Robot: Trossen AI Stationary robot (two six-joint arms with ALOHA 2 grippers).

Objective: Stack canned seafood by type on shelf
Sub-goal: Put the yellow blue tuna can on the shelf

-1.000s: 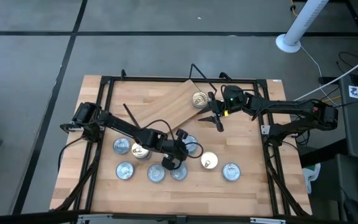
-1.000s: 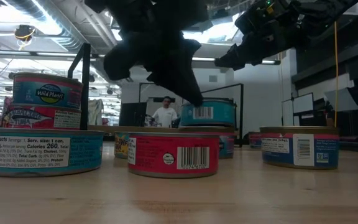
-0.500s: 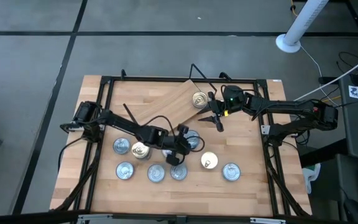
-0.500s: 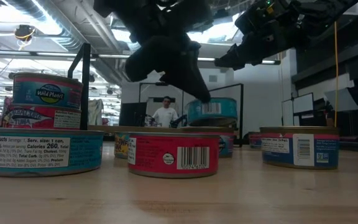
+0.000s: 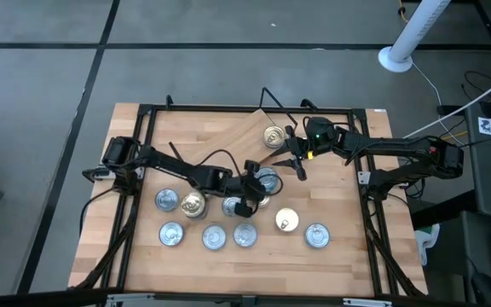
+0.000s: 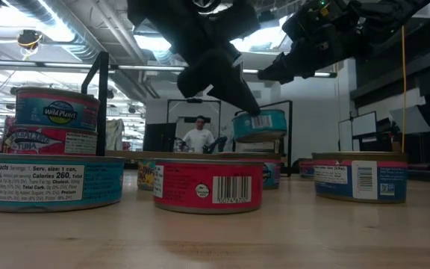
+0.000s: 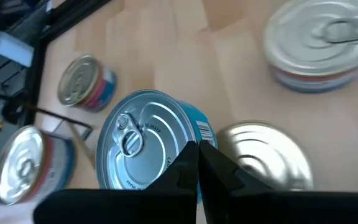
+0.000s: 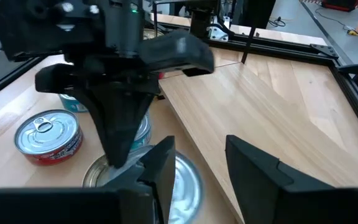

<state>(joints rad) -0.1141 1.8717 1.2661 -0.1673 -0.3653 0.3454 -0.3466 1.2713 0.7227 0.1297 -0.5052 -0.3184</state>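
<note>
The wooden table [image 5: 339, 256] carries everything here, and on its far half lies the shelf [image 5: 233, 145], a light plank set at an angle with thin black wire ends. One gold-lidded tin [image 5: 274, 136] sits on the plank near its right end.

The left arm reaches across the middle of the table; its left gripper [image 5: 251, 193] has its fingers pinched together on the rim of a blue-labelled tin [image 6: 259, 125], which hangs tilted and clear of the table in the low view (the left wrist view shows the closed fingertips right at the lid's edge). The right gripper [image 5: 294, 161] hovers above the shelf's right end, just beside the gold-lidded tin, with its fingers apart and nothing between them.

The other tins lie in a loose cluster on the near half of the table, among them a red-labelled tin [image 6: 208, 185] at the front and a stack of two tins [image 6: 53, 119] to the left in the low view.
</note>
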